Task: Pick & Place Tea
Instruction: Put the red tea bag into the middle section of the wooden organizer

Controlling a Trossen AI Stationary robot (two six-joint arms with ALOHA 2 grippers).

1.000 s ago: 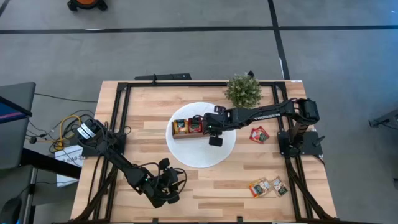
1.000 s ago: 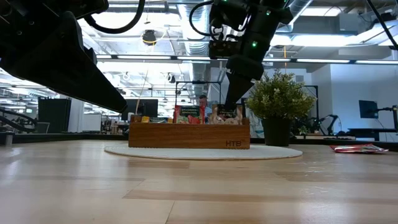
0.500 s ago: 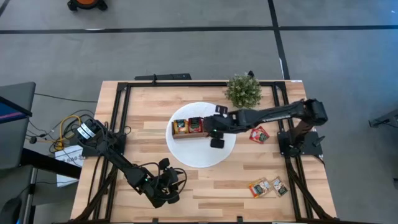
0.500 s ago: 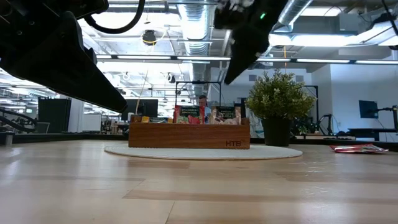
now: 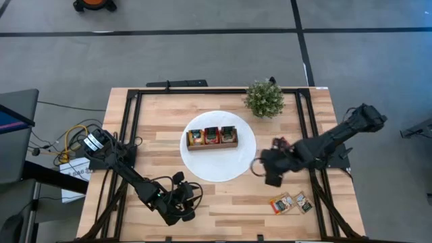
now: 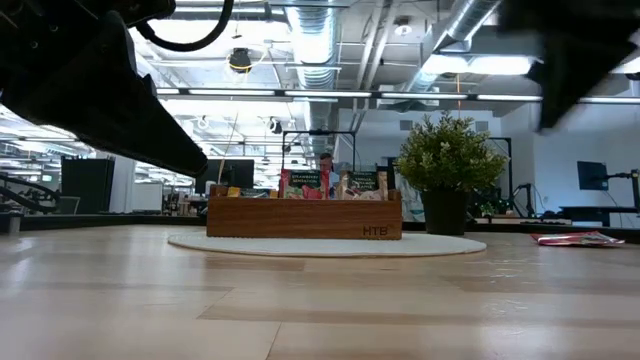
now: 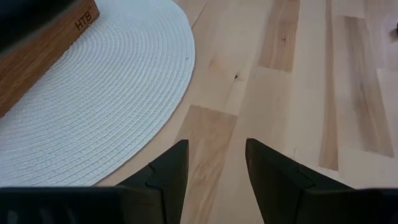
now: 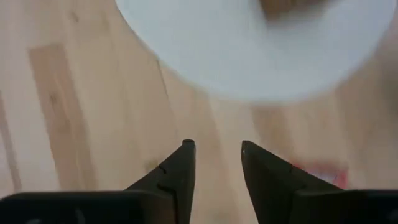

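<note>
Red tea point(image 5: 281, 144) | just beside right gripper point(image 5: 260, 167) | fingers point(image 8: 180, 167) apart, empty

Grey floor point(image 5: 202, 54) with dark lines; ceiling pipes point(image 6: 330, 40), strip lights beyond.

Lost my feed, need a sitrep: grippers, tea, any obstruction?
Right gripper jaws open, empty, off the white mat. Left gripper open, parked near front edge. Sachets in box; loose tea front right. No obstruction seen.
</note>
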